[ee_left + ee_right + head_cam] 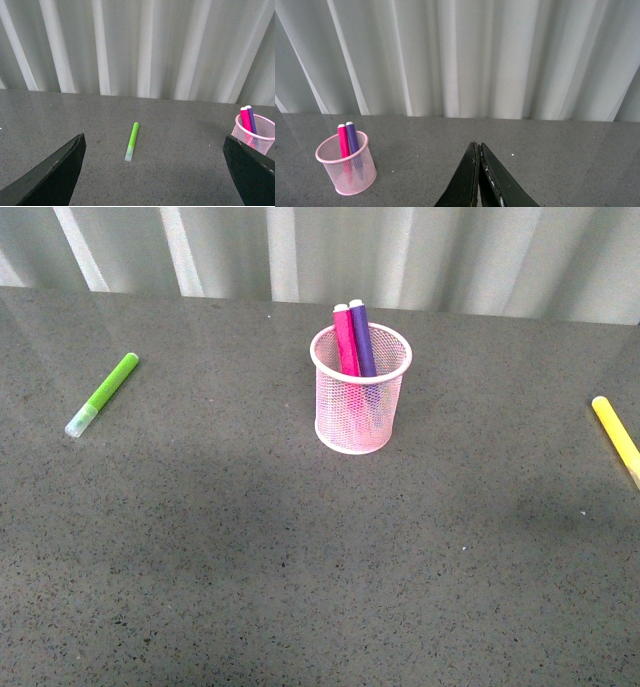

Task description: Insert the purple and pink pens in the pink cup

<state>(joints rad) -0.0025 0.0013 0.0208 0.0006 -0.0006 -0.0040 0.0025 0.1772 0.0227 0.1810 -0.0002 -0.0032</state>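
The pink cup (360, 392) stands upright mid-table, a wire-mesh holder. Inside it lean the pink pen (345, 340) and the purple pen (362, 337), side by side, tops above the rim. Neither arm shows in the front view. In the left wrist view my left gripper (159, 171) is open, its black fingers (56, 176) far apart over bare table, with the cup (258, 134) and both pens off to one side. In the right wrist view my right gripper (477, 148) is shut with nothing in it, apart from the cup (348, 166).
A lime green marker (103, 393) lies flat at the table's left, also seen in the left wrist view as the green marker (132, 140). A yellow marker (617, 439) lies at the right edge. White corrugated curtain (320, 252) backs the grey speckled table (300, 557).
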